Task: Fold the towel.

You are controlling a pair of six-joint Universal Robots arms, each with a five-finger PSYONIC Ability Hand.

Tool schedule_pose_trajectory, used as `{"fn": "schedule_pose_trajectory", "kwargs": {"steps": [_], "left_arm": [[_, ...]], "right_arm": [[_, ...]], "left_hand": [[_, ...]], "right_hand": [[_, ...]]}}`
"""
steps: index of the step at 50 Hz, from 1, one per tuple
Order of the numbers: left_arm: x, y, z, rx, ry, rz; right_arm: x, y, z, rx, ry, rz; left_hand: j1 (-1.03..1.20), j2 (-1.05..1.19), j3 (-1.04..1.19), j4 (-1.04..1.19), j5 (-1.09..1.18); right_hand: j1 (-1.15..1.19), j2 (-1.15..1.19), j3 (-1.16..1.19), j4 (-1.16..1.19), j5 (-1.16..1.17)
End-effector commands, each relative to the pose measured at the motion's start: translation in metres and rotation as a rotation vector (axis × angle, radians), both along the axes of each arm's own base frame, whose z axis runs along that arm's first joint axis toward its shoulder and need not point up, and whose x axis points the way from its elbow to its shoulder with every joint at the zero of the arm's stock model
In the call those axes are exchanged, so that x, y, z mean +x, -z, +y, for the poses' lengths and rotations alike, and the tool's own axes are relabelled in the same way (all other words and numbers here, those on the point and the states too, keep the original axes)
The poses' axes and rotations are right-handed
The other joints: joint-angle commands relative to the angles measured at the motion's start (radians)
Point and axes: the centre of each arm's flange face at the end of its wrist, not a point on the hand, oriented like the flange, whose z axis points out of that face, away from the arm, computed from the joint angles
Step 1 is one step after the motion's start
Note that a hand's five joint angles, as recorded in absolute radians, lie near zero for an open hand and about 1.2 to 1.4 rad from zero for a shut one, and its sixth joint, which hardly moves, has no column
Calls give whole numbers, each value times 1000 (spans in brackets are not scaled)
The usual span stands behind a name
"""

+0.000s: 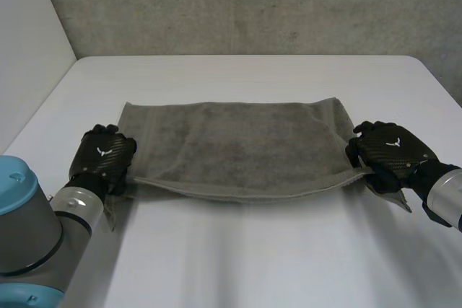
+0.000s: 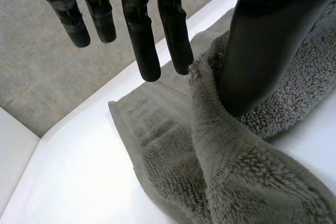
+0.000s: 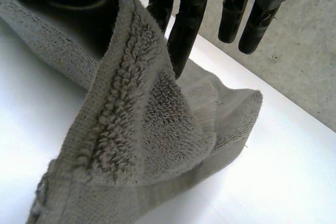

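Observation:
A grey towel (image 1: 238, 146) lies spread widthwise across the white table (image 1: 253, 250), doubled over, its near edge raised a little off the surface. My left hand (image 1: 105, 155) is at the towel's near left corner. In the left wrist view the thumb (image 2: 257, 51) presses a ridge of towel (image 2: 236, 182) against a straight finger (image 2: 176, 30). My right hand (image 1: 390, 149) holds the near right corner. Seen from the right wrist, the towel (image 3: 131, 129) hangs from a pinch between the thumb and a finger (image 3: 186, 24).
A grey concrete wall (image 1: 253, 5) stands behind the table's far edge. Bare table stretches in front of the towel and beyond it. My left arm (image 1: 29, 236) fills the near left corner.

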Motion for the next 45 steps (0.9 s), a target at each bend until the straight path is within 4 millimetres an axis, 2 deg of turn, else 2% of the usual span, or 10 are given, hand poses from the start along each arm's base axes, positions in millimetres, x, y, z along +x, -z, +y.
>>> {"fn": "schedule_pose_trajectory", "kwargs": {"steps": [1, 4, 6, 8, 10, 12, 20, 35, 40, 45], "left_arm": [[0, 2, 5, -3, 18, -51], [1, -2, 7, -30, 34, -112], [-1, -12, 11, -65, 63, -163], [-1, -22, 13, -95, 77, -176], [-2, -33, 14, -123, 90, -173], [-2, -57, 19, -178, 113, -154], [6, -100, 29, -236, 127, -136], [24, -95, 34, -91, 192, -132], [27, -89, 20, -67, 207, -120], [19, -64, -20, 9, 231, -129]], "right_arm": [[-2, -1, -1, 1, 8, -2], [-3, -2, -1, 14, 12, -3], [-3, -5, -1, 17, 9, -8], [-3, -8, 0, 21, 9, -10], [-3, -34, 3, -25, 10, -17], [-2, -43, 6, -40, 11, -18], [-2, -84, 20, -90, 7, -16], [0, -95, 36, -11, -77, 63], [-5, -81, 22, 9, -96, 117], [-5, -62, -13, 46, -113, 137]], "left_hand": [[16, 10, -51, -59, 17], [234, 227, -51, -59, 234], [555, 549, -51, -59, 556], [556, 550, -51, -59, 557], [556, 550, -51, -59, 557], [556, 550, -51, -59, 557], [556, 550, -51, -59, 557], [556, 550, -51, -59, 557], [556, 550, -51, -59, 557], [556, 550, -51, -59, 557]], "right_hand": [[79, 83, -43, -76, 58], [79, 83, -43, -76, 58], [79, 83, -43, -76, 58], [79, 83, -43, -76, 58], [79, 83, -43, -76, 58], [79, 83, -43, -76, 58], [79, 83, -43, -76, 58], [79, 83, -43, -76, 58], [79, 83, -43, -76, 58], [79, 83, -43, -76, 58]]}}
